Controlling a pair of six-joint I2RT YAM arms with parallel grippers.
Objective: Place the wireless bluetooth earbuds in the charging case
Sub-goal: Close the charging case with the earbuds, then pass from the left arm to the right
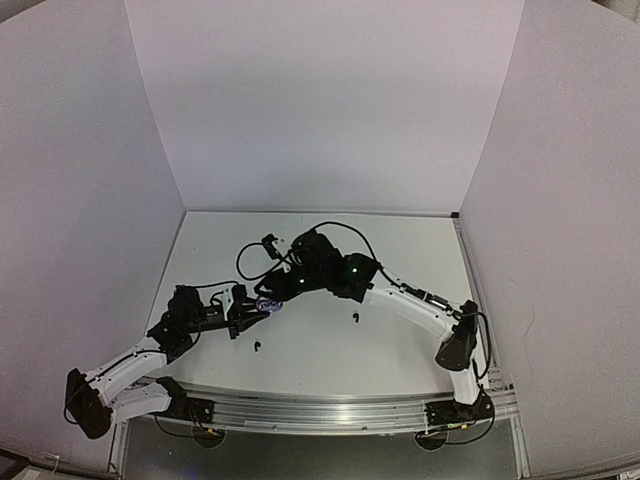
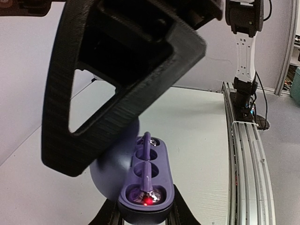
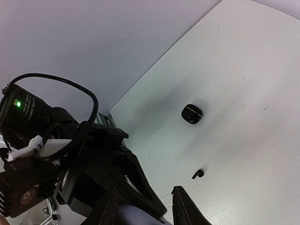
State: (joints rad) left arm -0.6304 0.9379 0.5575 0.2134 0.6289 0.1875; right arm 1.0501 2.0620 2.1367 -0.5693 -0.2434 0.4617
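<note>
At the left hand: the left hand (image 2: 145, 215) is closed tight on the base of an open lavender plastic charging case (image 2: 168, 180), which it holds up off the table.
In the case: a glossy oblong tray of round hollows. A red light (image 2: 146, 202) glows in the nearest hollow beside something shiny, and two slim lavender stems (image 2: 146, 173) stand along the middle. I cannot tell whether these are seated buds or part of the tray.
Lid: a smooth, rounded lavender lid (image 2: 110, 176), tipped open at the tray's side.
Above the case: the right hand (image 3: 145, 192) hangs close over it, a matte, ribbed black triangular frame. Its fingers (image 3: 185, 208) stand apart with a lavender surface between them at the picture's edge. I cannot tell whether they pinch anything.
Out on the table: one tiny black wireless earbud (image 3: 198, 173) lies loose on the white table (image 3: 243, 117), and a second black earbud (image 1: 257, 347) lies near the left arm. A shiny black pebble-shaped case (image 3: 192, 113) sits shut farther off.
Progress: partway at best. The case is open and presented, yet at least two buds lie outside it.
</note>
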